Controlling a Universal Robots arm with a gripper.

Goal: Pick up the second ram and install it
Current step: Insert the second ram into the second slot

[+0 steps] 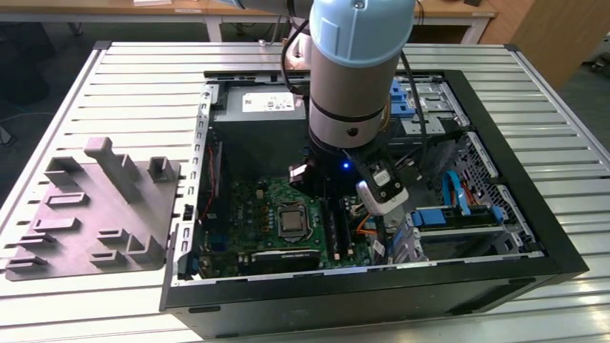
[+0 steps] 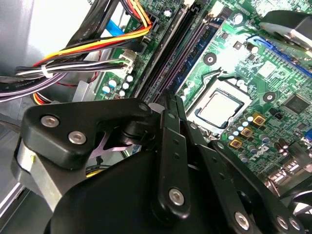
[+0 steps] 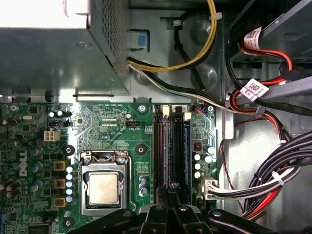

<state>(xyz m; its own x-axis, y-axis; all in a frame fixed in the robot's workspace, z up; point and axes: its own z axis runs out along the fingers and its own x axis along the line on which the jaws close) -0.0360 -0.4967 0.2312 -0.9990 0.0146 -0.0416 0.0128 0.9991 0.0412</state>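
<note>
My gripper hangs low over the black memory slots of the green motherboard, beside the CPU socket. Its black fingers stand pressed close together. A thin dark strip, the second ram, runs edge-on below the fingertips along one slot. Another bluish memory stick sits in the neighbouring slot. In the exterior view the arm reaches down into the open computer case and hides the fingers.
The grey power-supply box stands just beyond the slots. Bundles of coloured and black cables crowd the drive-cage side. A blue ribbon cable lies near the drive bays. A grey moulded fixture rests on the slatted table at the exterior view's left.
</note>
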